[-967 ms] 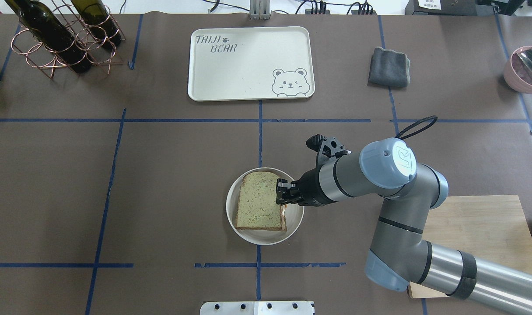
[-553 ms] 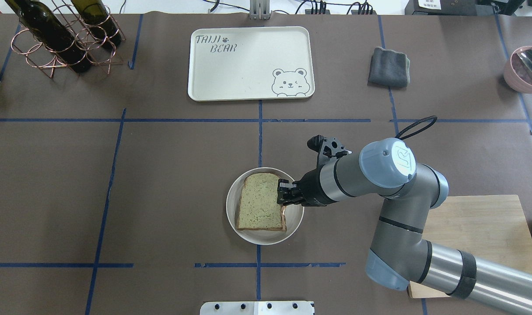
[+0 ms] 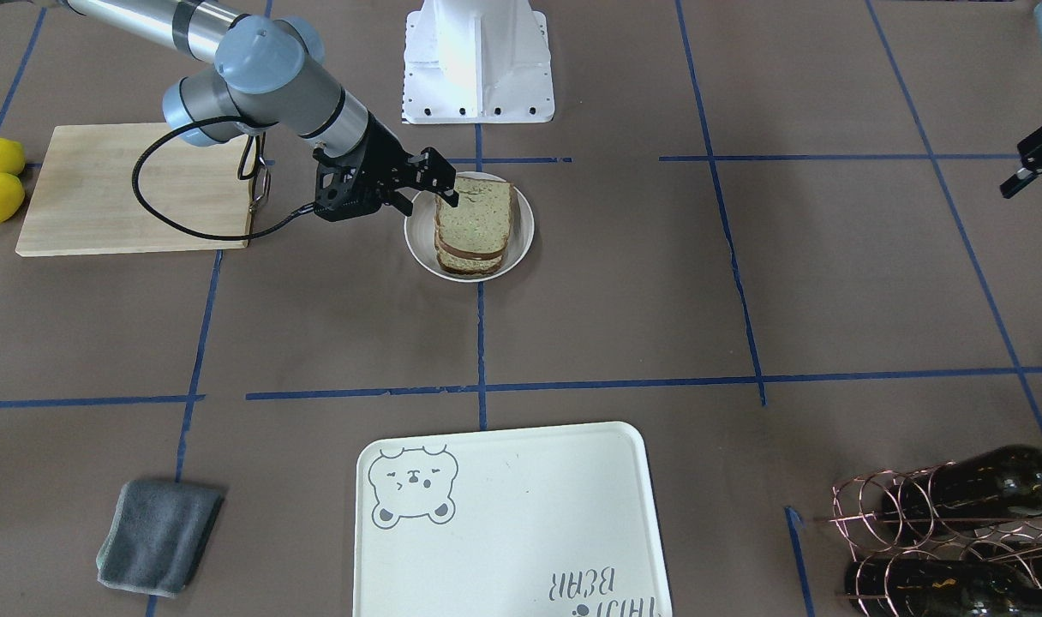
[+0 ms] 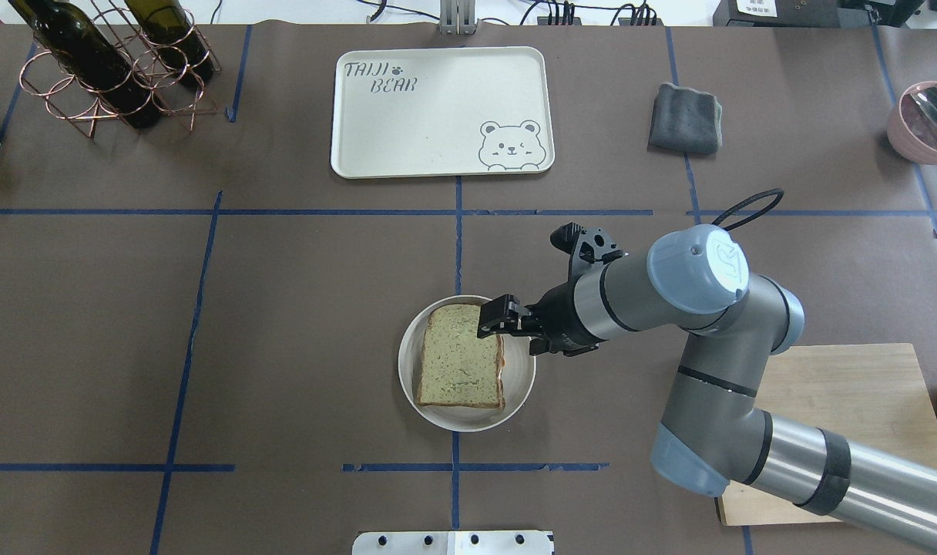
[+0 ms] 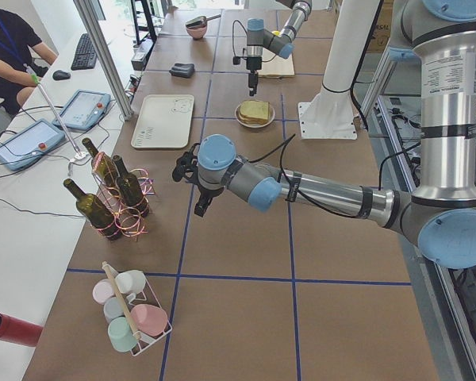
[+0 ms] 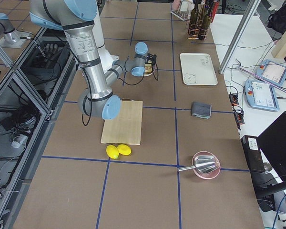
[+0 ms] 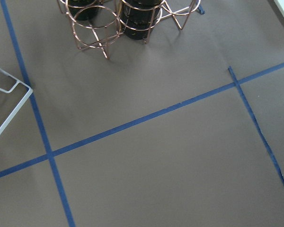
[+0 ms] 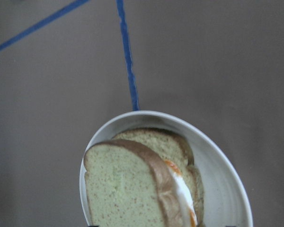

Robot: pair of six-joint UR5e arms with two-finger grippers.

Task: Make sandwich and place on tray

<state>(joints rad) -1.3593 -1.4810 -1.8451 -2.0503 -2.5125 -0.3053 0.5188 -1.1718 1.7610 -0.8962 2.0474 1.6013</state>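
— Which step is this?
— The sandwich (image 4: pixel 459 356) looks built: two slices with the egg (image 8: pixel 182 189) between them, lying on the plate (image 4: pixel 468 422) in the middle of the counter (image 4: pixel 283 308). The right fingers (image 4: pixel 496 316) hover spread over its 2 o'clock corner, gripping nothing. I'd judge the stacking done and the carry not yet begun.
— And next?
— Come down, close on the whole stack so the egg can't slip out, lift it and take it to the tray (image 4: pixel 438 123). The tray lies well apart, at 12 o'clock from the plate.
— The left fingers (image 3: pixel 1038 158)?
— Off near the bottle rack (image 4: pixel 106 77). Open, holding nothing.
— Any writing?
— "TAIJI BEAR" with a paw print at the tray's 10 o'clock corner, seen from overhead. There's a bear face at its 4 o'clock corner.
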